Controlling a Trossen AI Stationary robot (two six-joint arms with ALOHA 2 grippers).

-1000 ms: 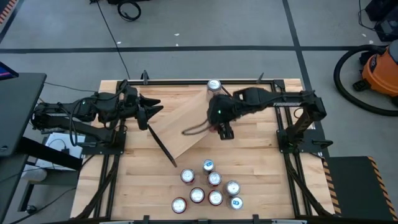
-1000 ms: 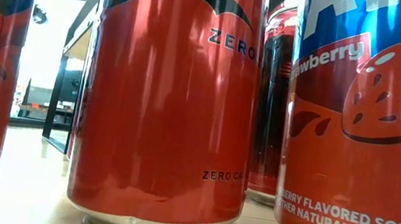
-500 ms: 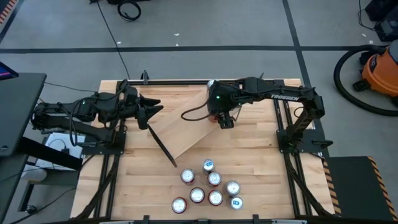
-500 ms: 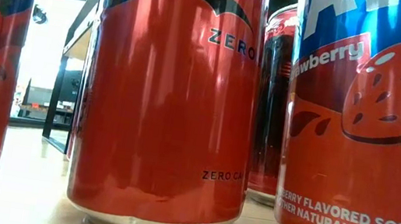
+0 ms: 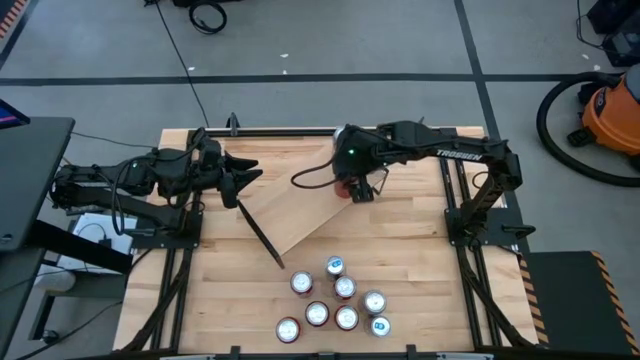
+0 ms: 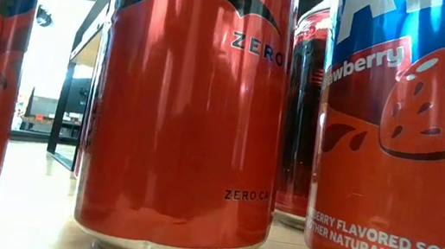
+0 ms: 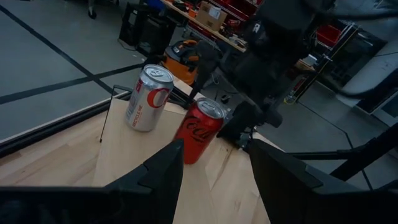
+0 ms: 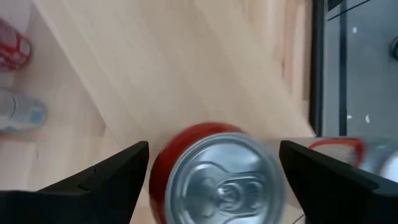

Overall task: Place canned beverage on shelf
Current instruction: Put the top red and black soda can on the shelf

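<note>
Your left wrist camera gives the clearest labels: a red Coca-Cola can [image 7: 200, 129] stands on the shelf [image 7: 134, 158], tilted in that picture, with a silver can [image 7: 148, 98] bearing a red script logo just beside it, the two apart. In the low view a red can [image 6: 188, 107] printed "ZERO" fills the middle, and at its side a blue-and-red can [image 6: 408, 138] reads "BERRY FLAVORED SODA" and "OTHER NATURAL FLAVORS", with a strawberry drawn on it (the first word is cut off at the can's curve).

The right gripper [image 5: 360, 188] sits over the far end of the shelf [image 5: 300, 205], at the red can. Its two dark fingers [image 8: 109, 177] stand apart on either side of the can's silver top [image 8: 217, 180] with clear gaps, so it is not clamped. From above, the arm hides nearly all of that can; only a sliver of red shows.

The left gripper [image 5: 243, 178] waits at the left edge of the shelf, fingers spread and holding nothing.

Eight more cans cluster [image 5: 335, 300] on the near part of the table [image 5: 430, 270], well apart from the shelf. The low view is almost wholly blocked by them.

The table is light wood with black frame rails. Around it lies grey floor with dark tape lines, and an orange shop vacuum [image 5: 612, 115] stands to the right.
</note>
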